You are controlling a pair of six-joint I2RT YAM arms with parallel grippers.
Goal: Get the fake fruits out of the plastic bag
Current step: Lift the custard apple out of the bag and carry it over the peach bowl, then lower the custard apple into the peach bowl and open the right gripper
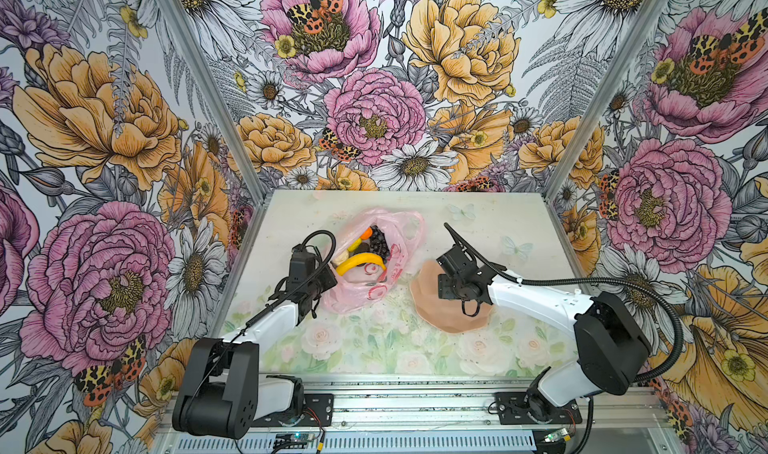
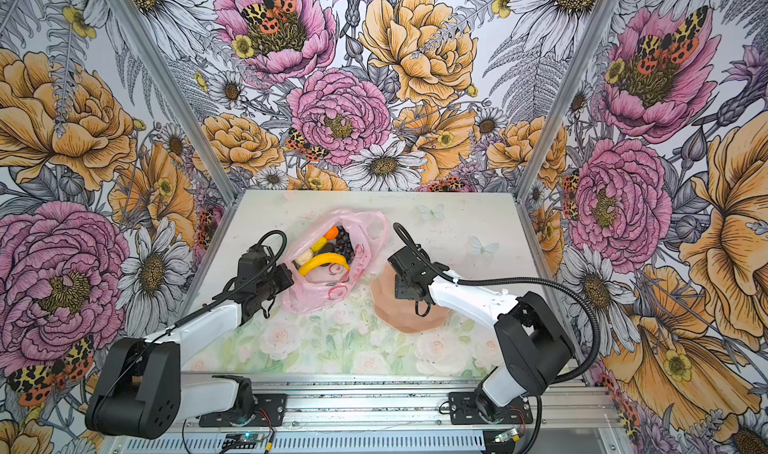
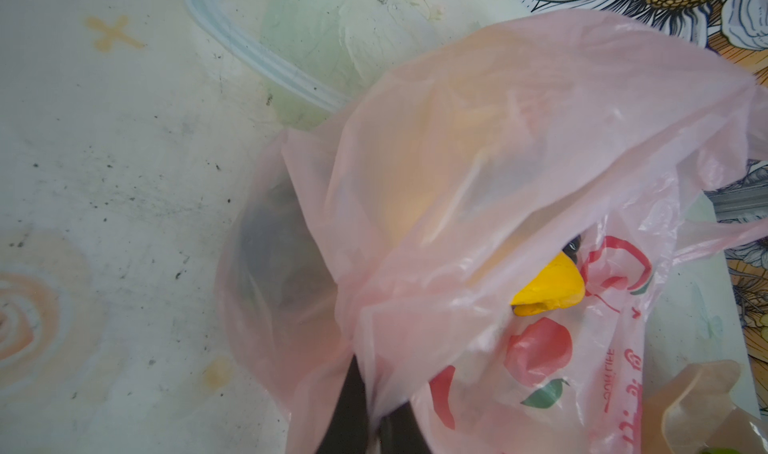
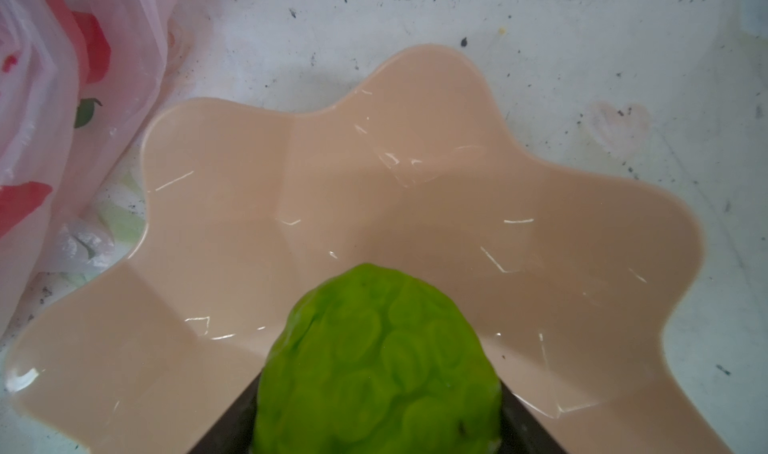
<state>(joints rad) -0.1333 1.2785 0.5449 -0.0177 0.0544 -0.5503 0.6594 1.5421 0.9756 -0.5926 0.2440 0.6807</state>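
Bumpy green fruit [image 4: 376,364], gripped in right fingers [image 4: 232,429], hangs over plate [image 4: 374,173] — left fingers [image 3: 349,410] pinch plastic bag [image 3: 498,140]; banana [image 1: 360,261], grapes [image 1: 379,242] still inside.

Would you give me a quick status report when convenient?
Left gripper shut on plastic bag rim. Right gripper holding bumpy green citrus over peach plate. Banana, grapes in bag. No obstruction seen.

Peach scalloped plate [image 1: 436,319] on rose-printed tabletop [image 1: 374,348], floral walls [image 1: 374,98] on three sides, metal rail [image 1: 415,406] in front
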